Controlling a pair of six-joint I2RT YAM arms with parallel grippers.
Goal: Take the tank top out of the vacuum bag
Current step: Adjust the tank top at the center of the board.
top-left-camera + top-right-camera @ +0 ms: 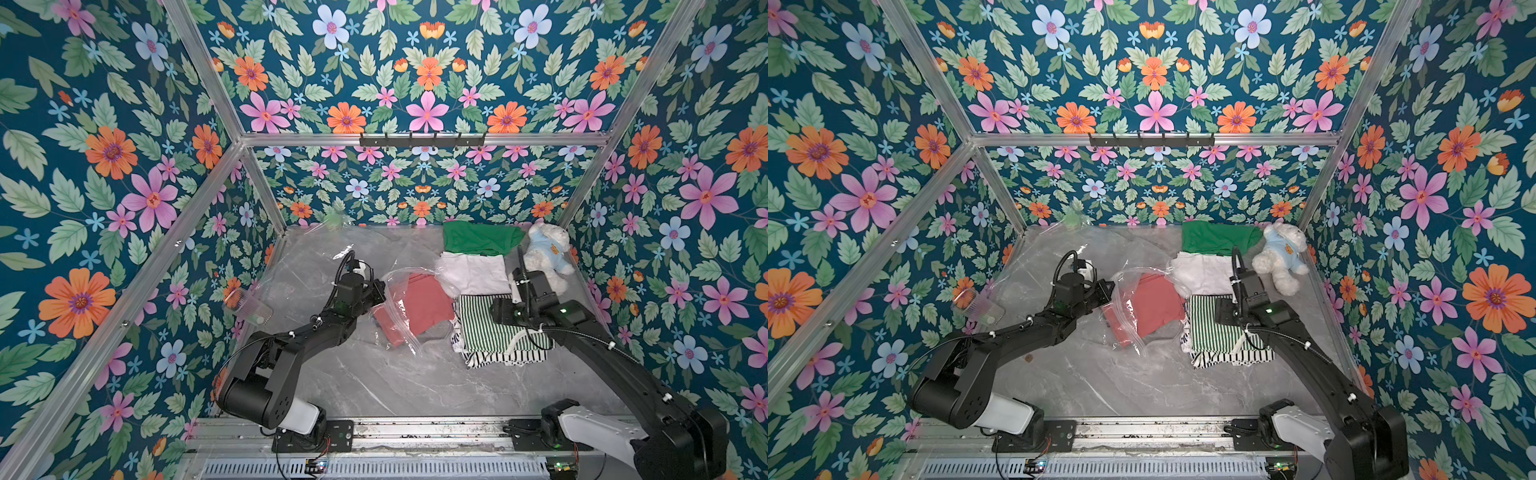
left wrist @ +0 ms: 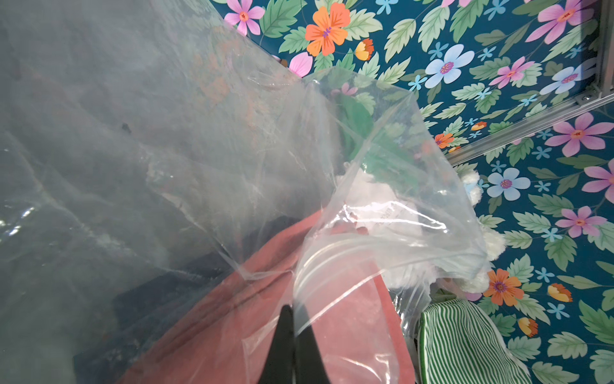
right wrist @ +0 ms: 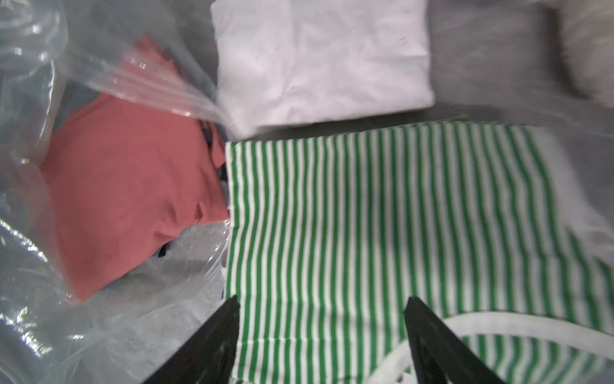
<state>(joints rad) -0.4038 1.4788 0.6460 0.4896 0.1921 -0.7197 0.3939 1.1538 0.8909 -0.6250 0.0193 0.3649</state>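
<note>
The vacuum bag [image 1: 309,253] is a large clear crinkly sheet spread over the back left of the table, its mouth facing right. My left gripper [image 1: 379,291] [image 2: 292,319] is shut on the plastic at the mouth edge and holds it raised. A folded red garment [image 1: 424,305] [image 3: 133,186] lies in the mouth, partly under the plastic. The green-and-white striped tank top [image 1: 482,328] [image 3: 382,212] lies outside the bag on a pile to the right. My right gripper [image 1: 496,311] [image 3: 320,301] hangs just over it, open, with nothing between its fingers.
A black-and-white striped garment [image 1: 494,358] lies under the tank top. Behind it are a folded white garment [image 1: 473,272], a green garment [image 1: 478,237] and a white teddy bear [image 1: 546,255] by the right wall. A clear plastic container [image 1: 247,309] sits by the left wall.
</note>
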